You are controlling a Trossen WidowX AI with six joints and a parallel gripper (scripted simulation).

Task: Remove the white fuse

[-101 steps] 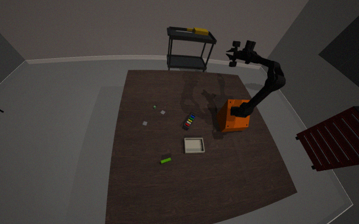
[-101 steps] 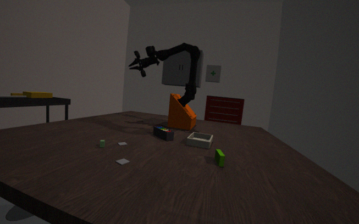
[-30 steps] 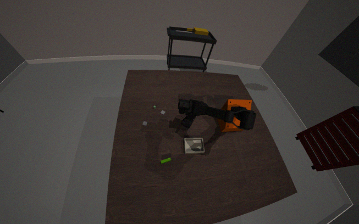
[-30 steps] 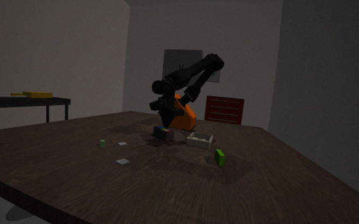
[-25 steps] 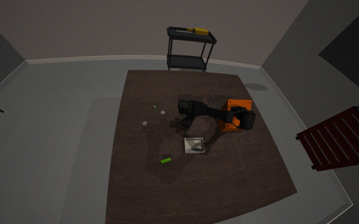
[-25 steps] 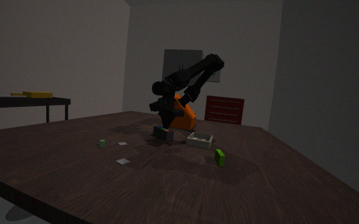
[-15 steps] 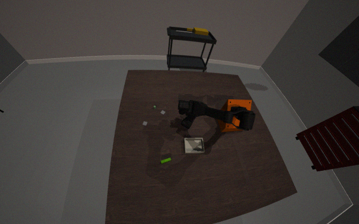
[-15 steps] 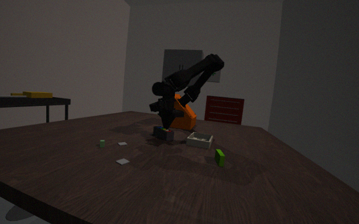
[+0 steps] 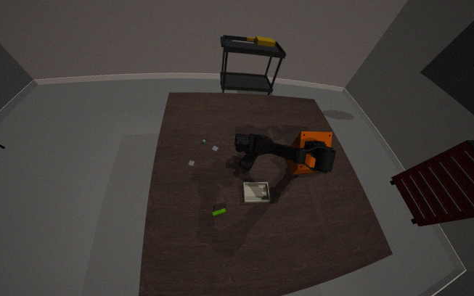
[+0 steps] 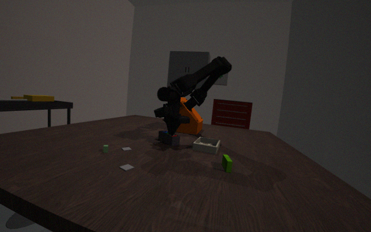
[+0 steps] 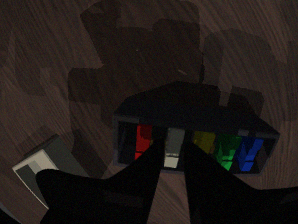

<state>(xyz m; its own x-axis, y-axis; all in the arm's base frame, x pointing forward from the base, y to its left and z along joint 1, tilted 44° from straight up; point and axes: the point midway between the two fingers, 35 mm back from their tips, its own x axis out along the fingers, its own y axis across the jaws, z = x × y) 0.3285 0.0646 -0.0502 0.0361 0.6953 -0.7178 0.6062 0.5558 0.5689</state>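
Observation:
The fuse block (image 10: 167, 140) (image 11: 162, 107) is dark and stands on the table. In the wrist view the white fuse (image 11: 174, 136) sits upright in it, between the red fuse (image 11: 144, 134) and the yellow fuse (image 11: 204, 142). The green fuse (image 11: 228, 148) and the blue fuse (image 11: 250, 151) are farther right. My gripper (image 10: 171, 133) (image 11: 174, 145) is open by a narrow gap, pointing down, one fingertip on each side of the white fuse. Whether the tips touch any fuse cannot be told. The pale tray (image 9: 244, 193) (image 10: 205, 148) (image 11: 67, 151) stands beside the block.
A bright green block (image 9: 218, 212) (image 10: 226, 164) stands beyond the tray. Two flat grey squares (image 9: 215, 148) (image 9: 191, 162) and a small pale green block (image 9: 204, 141) (image 10: 105, 149) lie on the other side. The arm's orange base (image 9: 299, 169) (image 10: 192, 123) is behind the fuse block.

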